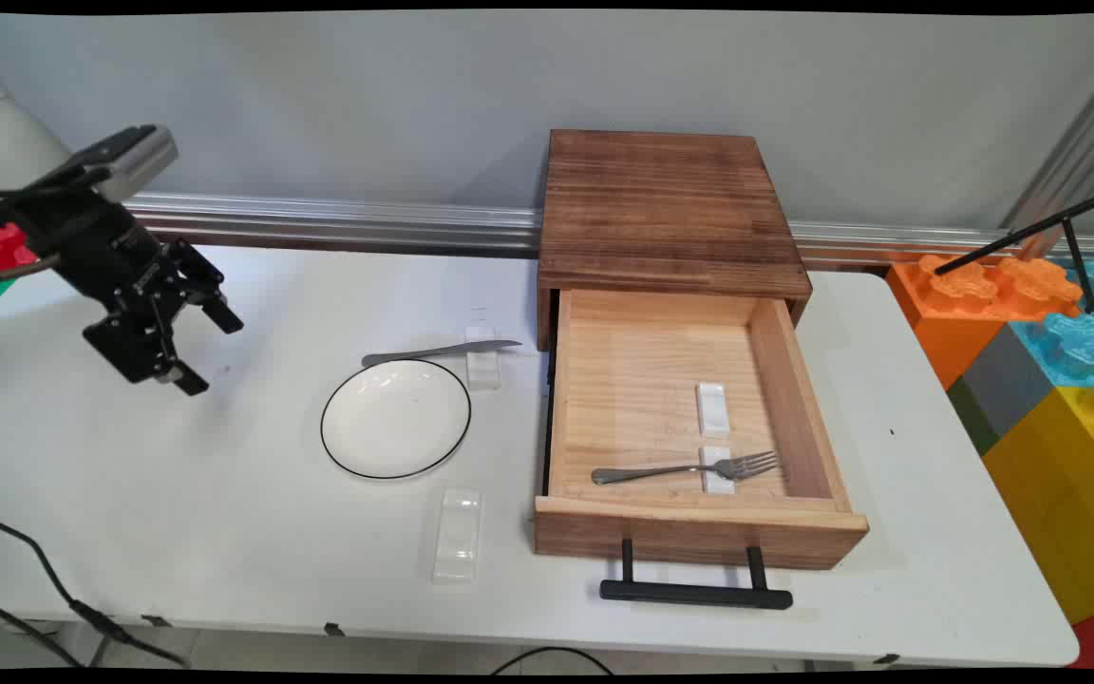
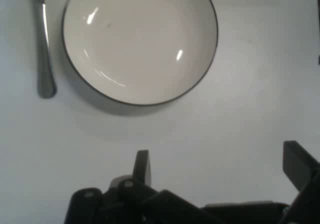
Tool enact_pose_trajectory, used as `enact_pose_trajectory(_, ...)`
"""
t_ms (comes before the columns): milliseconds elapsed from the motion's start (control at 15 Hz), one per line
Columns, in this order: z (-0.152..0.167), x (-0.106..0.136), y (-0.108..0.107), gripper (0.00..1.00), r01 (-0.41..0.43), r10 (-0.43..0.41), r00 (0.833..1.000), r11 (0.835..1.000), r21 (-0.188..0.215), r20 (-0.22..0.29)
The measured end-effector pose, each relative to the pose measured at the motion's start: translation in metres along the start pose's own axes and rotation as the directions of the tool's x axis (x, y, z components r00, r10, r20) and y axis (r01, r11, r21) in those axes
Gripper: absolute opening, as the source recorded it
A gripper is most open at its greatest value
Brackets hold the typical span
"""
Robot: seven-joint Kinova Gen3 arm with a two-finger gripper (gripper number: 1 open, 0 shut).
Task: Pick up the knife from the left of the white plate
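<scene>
My black gripper hangs open over the left part of the white table, holding nothing. To its right lies a white plate with a thin black rim, which fills the top of the hand view. A metal knife lies behind the plate with its tip on a small white rest; its handle end shows at the hand view's left. My gripper has empty table between its fingers.
A wooden box stands at the back right with its drawer pulled out. In the drawer lie a fork on a white rest and another white rest. A clear rest lies in front of the plate. Coloured blocks stand beyond the right edge.
</scene>
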Motion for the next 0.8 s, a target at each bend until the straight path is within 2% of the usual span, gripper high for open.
enact_pose_trajectory(333,-0.01,0.014,-0.022,1.0,0.028,-0.027,0.999,0.999,0.031,-0.038)
enact_pose_trajectory(800,-0.025,0.039,-0.085,1.0,0.041,-0.03,0.997,0.989,0.142,-0.073)
